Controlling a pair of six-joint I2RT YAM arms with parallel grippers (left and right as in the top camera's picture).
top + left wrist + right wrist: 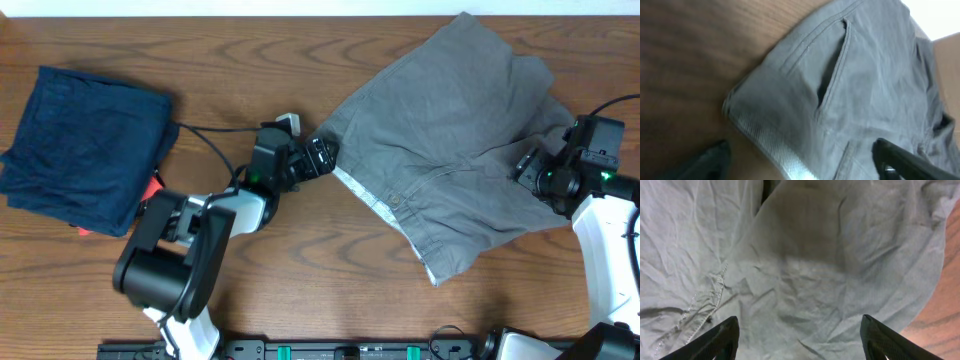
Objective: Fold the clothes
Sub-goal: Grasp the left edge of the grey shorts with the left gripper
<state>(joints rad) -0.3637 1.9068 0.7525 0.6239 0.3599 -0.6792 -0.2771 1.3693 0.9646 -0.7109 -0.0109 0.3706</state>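
Grey wrinkled cotton shorts lie toward the wooden counter's right edge. The left end effector, wide, flanks the waistband corner, and the right end effector, wide, hangs over the fabric's right side, likely to pinch both for folding.

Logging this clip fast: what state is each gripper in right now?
Left gripper: open, holding nothing, over the grey shorts at the waistband corner.
Right gripper: open, holding nothing, over the shorts' wrinkled fabric.

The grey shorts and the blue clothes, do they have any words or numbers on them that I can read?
None: no word, number, brand or sign can be read in any view.
The grey shorts show only seams and stitching, no label with print.
The dark blue garment is plain.
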